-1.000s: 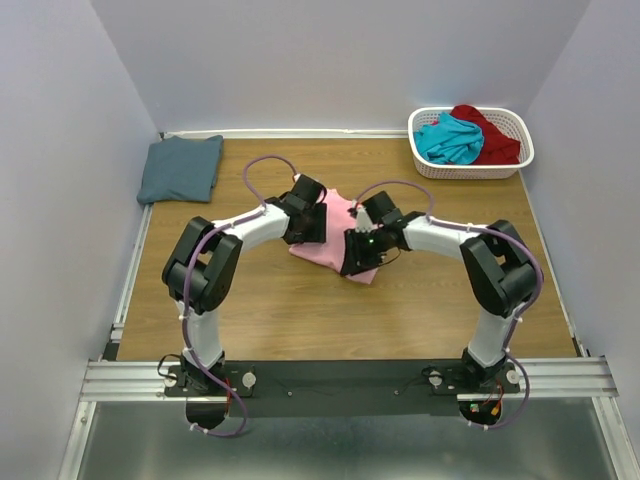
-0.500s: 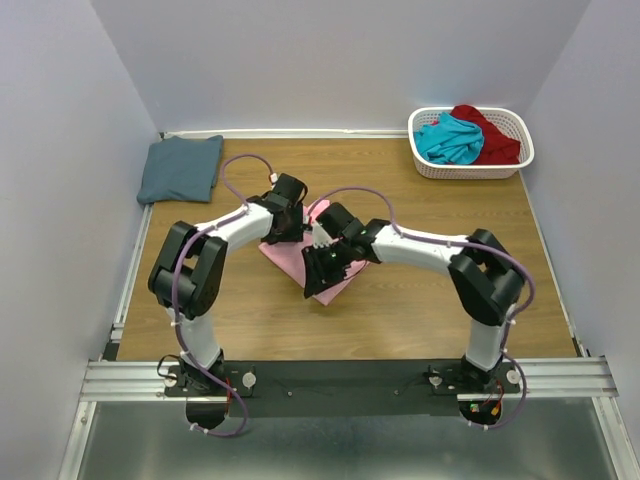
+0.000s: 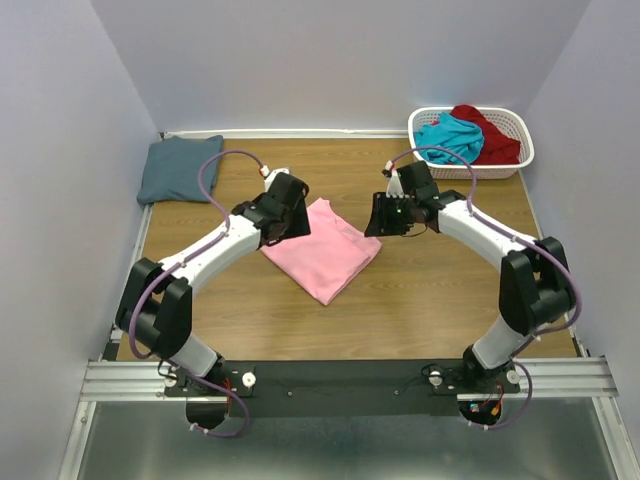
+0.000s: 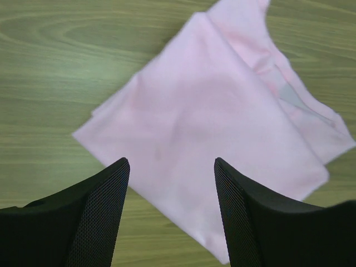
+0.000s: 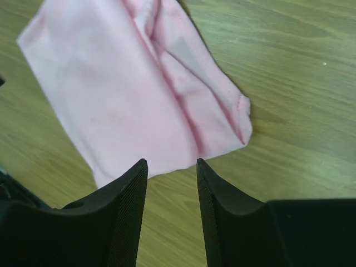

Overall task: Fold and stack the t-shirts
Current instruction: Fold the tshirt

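Wooden table (image 3: 440, 300): left tool (image 4: 171, 162) and right tool (image 5: 172, 162) stand open, empty, flanking the pink t-shirt (image 3: 325, 255).

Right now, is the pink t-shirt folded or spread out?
Folded: the pink t-shirt is a compact rectangle with layered edges, no sleeves sticking out.

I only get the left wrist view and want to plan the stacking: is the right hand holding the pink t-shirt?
Observer: No, the right hand is open and empty, beside the right edge of the pink t-shirt.
Operator: Where's the stack?
Observer: One folded blue-grey t-shirt lies at the far left corner of the table.
Operator: Others waiting?
Observer: A teal t-shirt and a dark red t-shirt sit in the white basket, far right.
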